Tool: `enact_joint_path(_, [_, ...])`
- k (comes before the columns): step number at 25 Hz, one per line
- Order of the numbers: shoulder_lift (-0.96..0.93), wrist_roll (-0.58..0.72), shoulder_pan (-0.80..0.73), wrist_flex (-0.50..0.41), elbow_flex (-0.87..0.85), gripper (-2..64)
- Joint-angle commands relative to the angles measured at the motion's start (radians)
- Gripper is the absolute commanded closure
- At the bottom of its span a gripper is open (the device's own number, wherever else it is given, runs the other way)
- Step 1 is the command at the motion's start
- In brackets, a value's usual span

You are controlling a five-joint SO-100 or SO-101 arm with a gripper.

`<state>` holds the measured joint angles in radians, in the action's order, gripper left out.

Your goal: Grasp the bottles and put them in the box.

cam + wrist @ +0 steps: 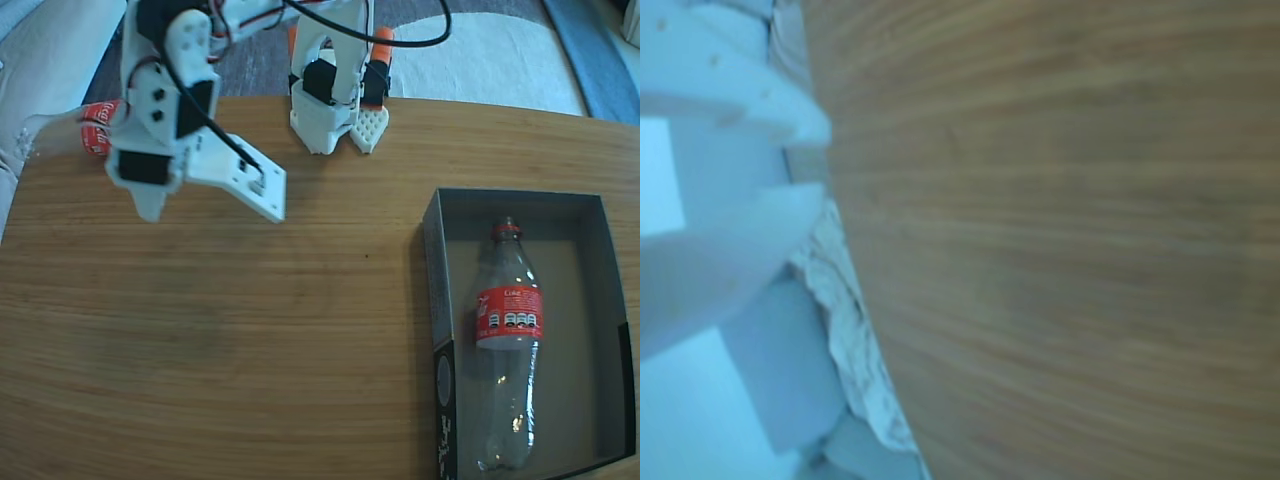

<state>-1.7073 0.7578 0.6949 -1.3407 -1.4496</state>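
The bottles (507, 330) are clear with red labels; the box (430, 250) is dark grey; the table (250, 350) is brown wood grain.

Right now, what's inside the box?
One Coca-Cola bottle lies lengthwise inside the box, neck toward the table's far side, on bare grey floor. The near end stops just inside the frame.

A wood-grain table (250, 340) carries a shallow dark grey box (432, 300) near its right edge in the fixed view, the white arm base (330, 125) at its far edge, and a red-labelled bottle (97, 127) at its far-left corner.
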Motion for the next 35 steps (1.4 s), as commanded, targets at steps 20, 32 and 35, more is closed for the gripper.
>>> enact_joint_path(20, [-0.038,0.009,0.456,0.034,-0.19,61.7])
enact_joint_path(32, [-0.04,0.298,0.635,0.1,-0.25,61.8])
enact_joint_path(35, [-0.038,0.342,0.644,0.1,-0.252,61.8])
